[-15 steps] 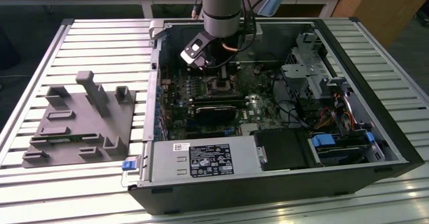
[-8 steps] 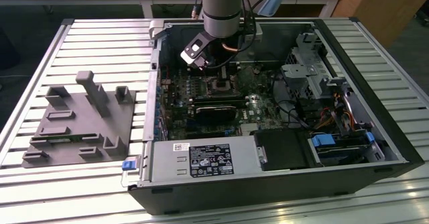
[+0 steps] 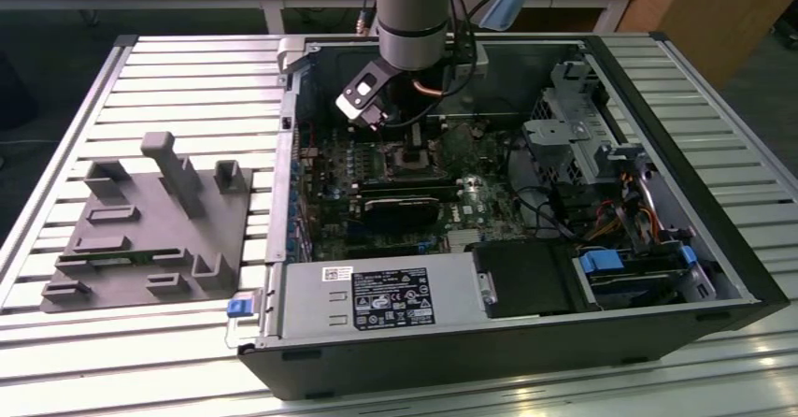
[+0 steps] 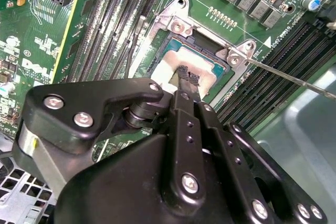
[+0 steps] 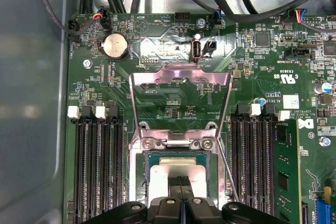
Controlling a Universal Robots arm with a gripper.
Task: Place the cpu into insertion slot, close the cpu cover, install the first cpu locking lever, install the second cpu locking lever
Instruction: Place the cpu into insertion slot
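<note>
The gripper [image 4: 186, 80] is seen with its two fingers brought together and nothing caught between them. Their tips are set on, or just above, the cpu [image 4: 170, 61]; contact cannot be settled. The fingers are judged to be held together so that one narrow tip can reach inside the socket frame without fouling it.

The cpu is laid flat in the slot [image 5: 140, 169], tan face up, and appears squarely seated, so the first step may be taken as done. The slot is found near the middle of the board [image 5: 157, 40], between two banks of memory slots [image 5: 97, 166].

Beyond it, the cover [image 5: 181, 74] is swung fully back on its hinge, with green circuitry showing through its window. It is not yet closed, which leaves the slot open from above. A lever [image 4: 294, 77] is seen released, slanting away from a corner of the slot. What looks like a second lever [image 4: 135, 38] runs along the opposite side.

Farther out, the board is held in an open case [image 3: 698, 277], laid on its side on a slatted table [image 3: 187, 62] so that the arm [image 3: 418, 24] can be brought down from above. A grey fixture [image 3: 149, 221] is set toward the table's edge at the exterior view's left.
</note>
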